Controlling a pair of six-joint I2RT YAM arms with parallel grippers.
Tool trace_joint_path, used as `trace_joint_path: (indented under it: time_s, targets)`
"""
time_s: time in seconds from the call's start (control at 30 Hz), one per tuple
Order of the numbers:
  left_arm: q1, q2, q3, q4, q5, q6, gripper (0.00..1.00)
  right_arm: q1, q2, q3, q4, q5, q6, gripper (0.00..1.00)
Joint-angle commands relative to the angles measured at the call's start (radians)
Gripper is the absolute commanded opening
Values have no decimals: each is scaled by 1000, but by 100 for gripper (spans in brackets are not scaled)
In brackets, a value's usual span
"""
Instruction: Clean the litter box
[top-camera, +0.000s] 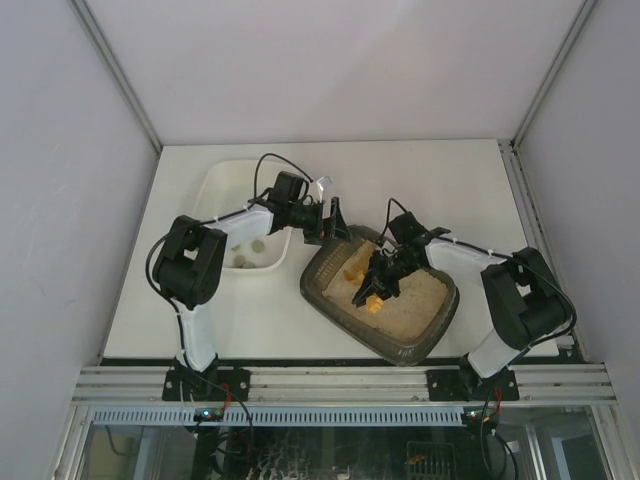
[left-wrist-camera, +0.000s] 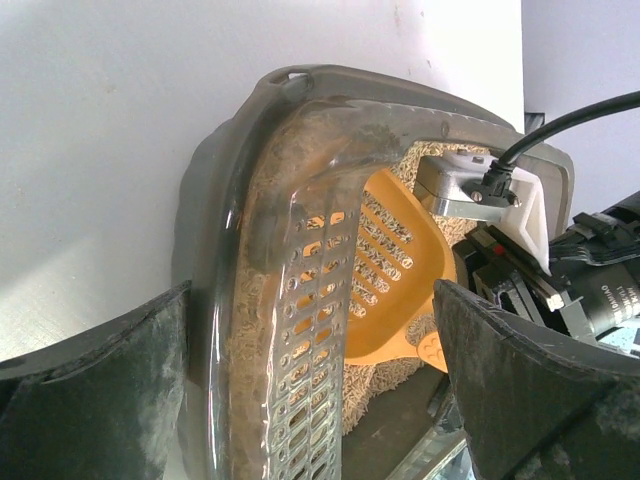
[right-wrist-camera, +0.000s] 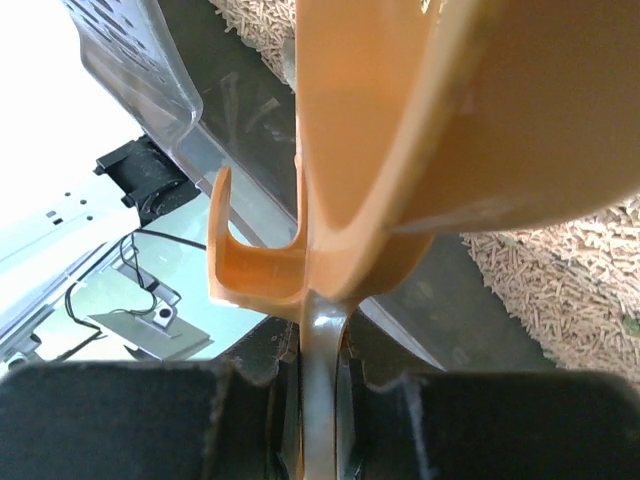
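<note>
Sitting toward the near right of the white worktop, the dark brown-olive rectangular plastic litter box lies at an angle, with tan sandy litter spread over its floor. The right tool hangs over the middle of the box, its jaws pressed together on the thin handle of an orange plastic scoop. In the right wrist view the handle runs straight up between the two dark fingers, with a small hook sticking out to one side. The scoop's slotted blade is inside the box, above the litter. A clear perforated plastic insert lines the box wall beside it.

The left tool is at the far left corner of the litter box with its jaws spread wide. That rounded corner lies between them in the left wrist view, and I cannot tell whether either finger touches the rim.

A white rectangular plastic tray stands to the left and farther back, just beside the box. It holds a few small greyish lumps near its near edge.
</note>
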Motion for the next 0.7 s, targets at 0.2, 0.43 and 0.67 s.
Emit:
trace_joint_path:
  time_s: [0.2, 0.43, 0.67]
  targets:
    - [-28, -58, -13, 63, 131, -57, 100, 19, -58, -206, 478, 93, 167, 0]
    - [-28, -50, -18, 57, 138, -55, 100, 61, -21, -238, 679, 109, 201, 0]
    - [-25, -42, -20, 47, 137, -45, 100, 55, 10, -263, 780, 54, 206, 0]
